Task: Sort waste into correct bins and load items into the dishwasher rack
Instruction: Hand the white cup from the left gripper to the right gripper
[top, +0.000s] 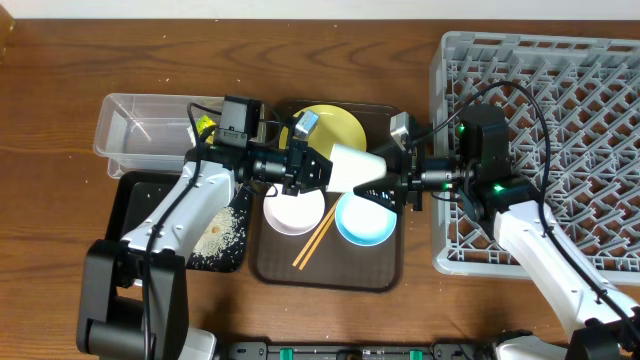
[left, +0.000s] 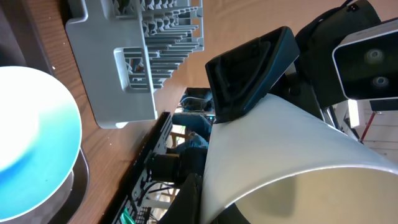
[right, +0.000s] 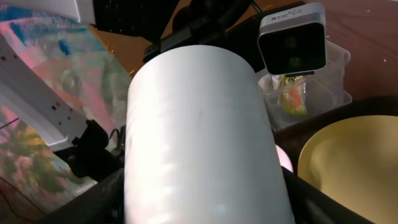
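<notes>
The small white cup (top: 355, 168) lies on its side in the air above the brown tray, between both grippers. My left gripper (top: 312, 168) is shut on its rim, one finger inside and one outside (left: 211, 208). My right gripper (top: 398, 177) is closing round its base, with a finger on each side of the cup (right: 199, 143). Under it are the yellow plate (top: 335, 122), the white bowl (top: 293, 213), the light blue bowl (top: 365, 222) and the chopsticks (top: 314, 240). The grey dishwasher rack (top: 560, 90) stands at the right.
The clear tub (top: 140, 125) at the left holds the green-and-orange wrapper (top: 205, 126). The black tray (top: 140, 195) in front of it holds rice crumbs (top: 225, 235). The dark brown serving tray (top: 385, 270) lies between the bins and the rack.
</notes>
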